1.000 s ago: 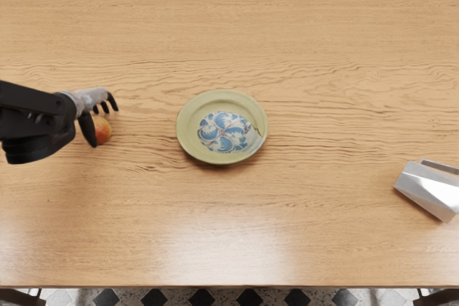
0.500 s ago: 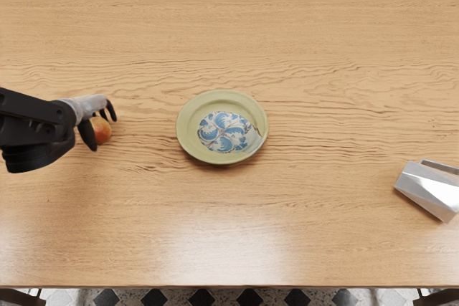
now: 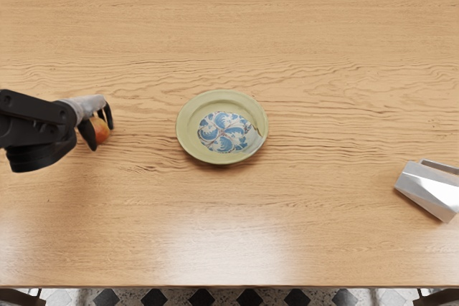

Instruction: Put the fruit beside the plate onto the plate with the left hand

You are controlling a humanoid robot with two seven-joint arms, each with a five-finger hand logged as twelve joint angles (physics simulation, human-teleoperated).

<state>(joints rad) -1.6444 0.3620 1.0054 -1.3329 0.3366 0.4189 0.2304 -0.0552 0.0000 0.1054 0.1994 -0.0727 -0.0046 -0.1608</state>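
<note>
The small round orange-red fruit [image 3: 102,131] is found near the left edge of the wooden desk [image 3: 287,48], well apart from the green plate with blue swirls [image 3: 188,115]. The grey left hand [image 3: 92,116] is curled around it. If it is held loosely, it could be dropped and rolled away. A silvery angular object [image 3: 429,188] is rested by the right edge.

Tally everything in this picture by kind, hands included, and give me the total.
Plate: 1
Fruit: 1
Left hand, fingers curled round the fruit: 1
Pale angular shape at the right edge: 1
Total: 4
</note>
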